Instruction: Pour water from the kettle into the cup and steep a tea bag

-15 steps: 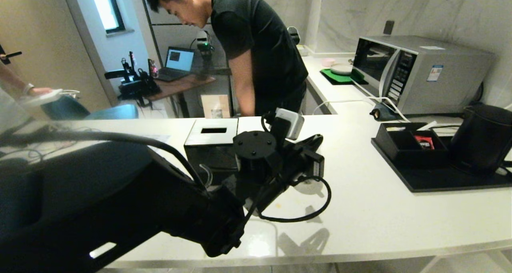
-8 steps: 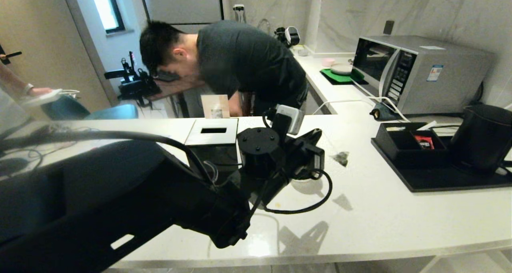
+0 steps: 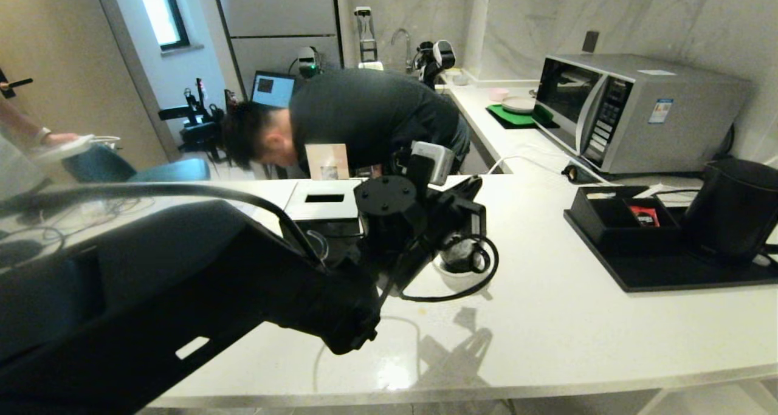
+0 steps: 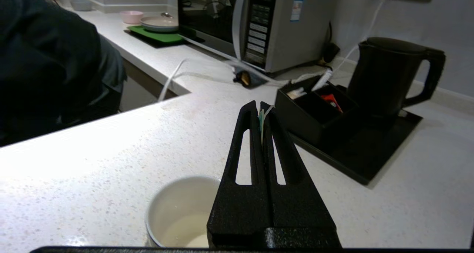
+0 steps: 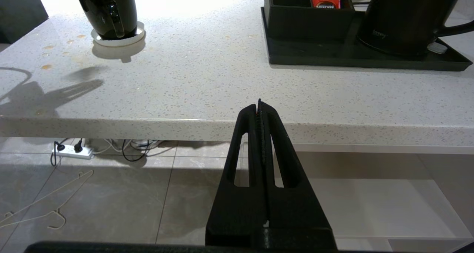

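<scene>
The black cup (image 3: 457, 258) with a white inside stands on its white saucer (image 5: 118, 40) mid-counter. Pale water (image 4: 185, 230) lies in its bottom. My left gripper (image 4: 260, 106) hovers just above and beside the cup (image 4: 181, 208), shut on a thin green-and-white slip (image 4: 261, 119), the tea bag's tag. The bag itself is hidden under the fingers. The black kettle (image 3: 732, 211) stands at the right on a black tray (image 3: 668, 278). My right gripper (image 5: 259, 105) is shut and empty, parked low in front of the counter's edge.
A black organiser box (image 3: 620, 220) with a red sachet (image 3: 645, 216) sits on the tray. A black tissue box (image 3: 322, 211) stands left of the cup. A microwave (image 3: 632, 108) and cables are at the back right. A person (image 3: 358, 114) bends down behind the counter.
My left gripper has risen and drawn back a little, uncovering the cup on its saucer. The bag dangled right of the cup half a second ago and no longer shows. The person has bent lower.
</scene>
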Controlling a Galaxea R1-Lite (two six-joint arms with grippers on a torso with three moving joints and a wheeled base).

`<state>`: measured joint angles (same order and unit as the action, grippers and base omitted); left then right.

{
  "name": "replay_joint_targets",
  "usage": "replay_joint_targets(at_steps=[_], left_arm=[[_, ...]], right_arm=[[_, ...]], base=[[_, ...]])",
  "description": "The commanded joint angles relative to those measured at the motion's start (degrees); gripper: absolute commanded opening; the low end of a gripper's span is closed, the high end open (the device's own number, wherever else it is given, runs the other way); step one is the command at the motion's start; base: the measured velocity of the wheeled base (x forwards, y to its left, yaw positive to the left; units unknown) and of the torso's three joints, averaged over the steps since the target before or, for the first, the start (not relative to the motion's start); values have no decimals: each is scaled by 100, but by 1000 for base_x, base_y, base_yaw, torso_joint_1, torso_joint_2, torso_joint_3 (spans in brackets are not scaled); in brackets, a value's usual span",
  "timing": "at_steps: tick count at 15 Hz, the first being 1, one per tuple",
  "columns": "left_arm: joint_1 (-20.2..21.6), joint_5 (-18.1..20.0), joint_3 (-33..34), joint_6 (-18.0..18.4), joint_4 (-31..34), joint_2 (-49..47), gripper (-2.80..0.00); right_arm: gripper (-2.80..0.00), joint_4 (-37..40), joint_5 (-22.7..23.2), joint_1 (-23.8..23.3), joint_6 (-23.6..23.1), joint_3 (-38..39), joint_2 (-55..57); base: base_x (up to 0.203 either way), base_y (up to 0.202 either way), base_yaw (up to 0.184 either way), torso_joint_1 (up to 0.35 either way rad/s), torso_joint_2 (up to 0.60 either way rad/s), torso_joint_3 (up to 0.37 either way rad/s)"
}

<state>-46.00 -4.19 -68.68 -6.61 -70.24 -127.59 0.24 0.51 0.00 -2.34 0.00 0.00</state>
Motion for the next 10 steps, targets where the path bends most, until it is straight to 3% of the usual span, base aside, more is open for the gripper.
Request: replay_joint_targets(at_steps=[1, 10], left_arm=[[75, 4, -145, 10, -14, -12, -280], [223, -3, -337, 145, 231, 41, -280]], right_arm=[[-280, 2, 2, 0, -3, 0, 9], [-280, 2, 2, 0, -3, 0, 9]], base=[[0, 0, 0, 0, 0, 0], [0, 0, 0, 0, 0, 0]])
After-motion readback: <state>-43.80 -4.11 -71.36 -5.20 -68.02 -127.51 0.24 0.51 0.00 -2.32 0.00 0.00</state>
